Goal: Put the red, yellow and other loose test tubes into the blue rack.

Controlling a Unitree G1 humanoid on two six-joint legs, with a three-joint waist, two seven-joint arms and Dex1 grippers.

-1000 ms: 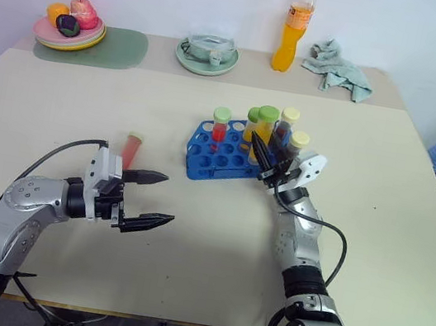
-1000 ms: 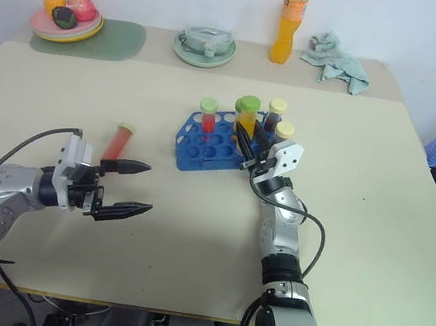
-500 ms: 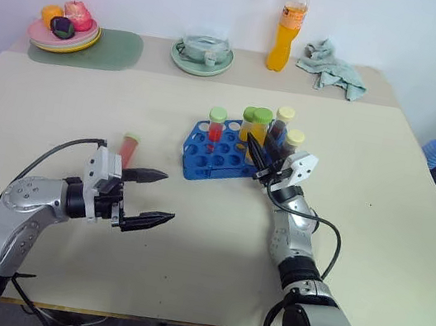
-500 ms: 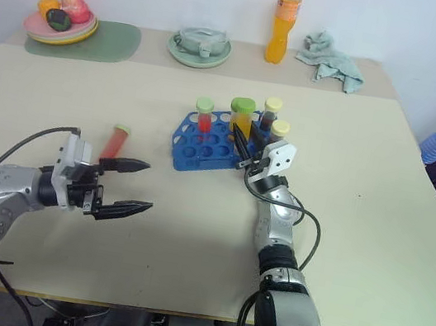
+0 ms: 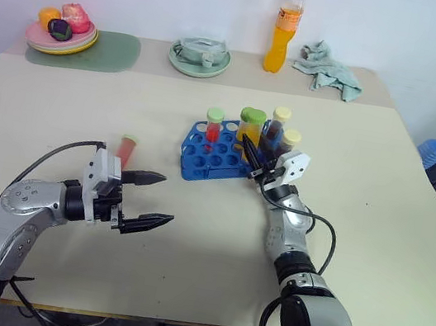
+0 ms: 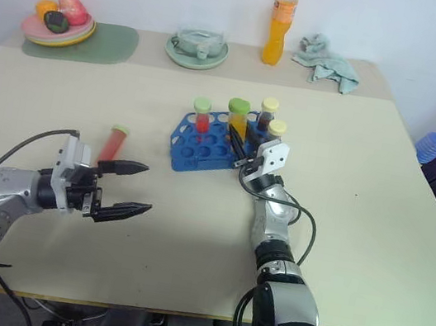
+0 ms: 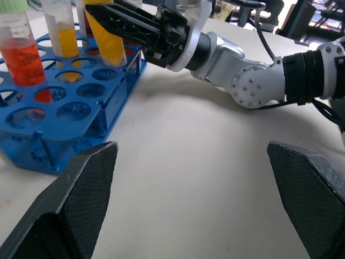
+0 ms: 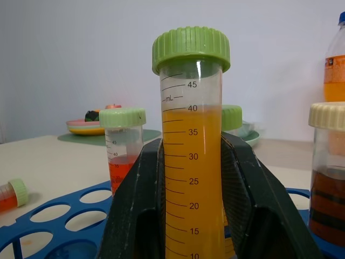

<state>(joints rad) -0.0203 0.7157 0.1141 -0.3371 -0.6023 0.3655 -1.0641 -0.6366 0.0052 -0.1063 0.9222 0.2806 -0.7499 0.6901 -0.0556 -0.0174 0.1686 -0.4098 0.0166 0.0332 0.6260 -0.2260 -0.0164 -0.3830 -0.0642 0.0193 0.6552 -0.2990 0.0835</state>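
From the head camera, the right gripper [image 5: 254, 157] is pinching a yellow tube [image 5: 250, 132] with a green cap, holding it upright over the near right part of the blue rack [image 5: 221, 153]. Just past the claw stand four more tubes in the rack: a red tube [image 5: 213, 125] off to its left, plus a second yellow tube, a dark tube [image 5: 278, 126] and another cream-capped tube [image 5: 290, 141] right behind it. The left gripper [image 5: 153, 200] sits well apart to the left of the rack, fingers spread wide with nothing between them. A loose red tube [image 5: 126, 149] lies flat on the table [image 5: 370, 155], just beyond and slightly left of that open claw.

Left wrist camera: its own two fingers [image 7: 70, 199] are wide apart over bare tabletop. Ahead of them is the rack corner with the red tube, and the right claw clamped on the yellow tube above the holes.

Right wrist camera: the black fingers [image 8: 135, 205] squeeze the yellow tube from both sides, cap well above the fingertips. The red tube stands in the rack just behind on one side, the dark tube on the other, and the loose red one lies on the table farther off.
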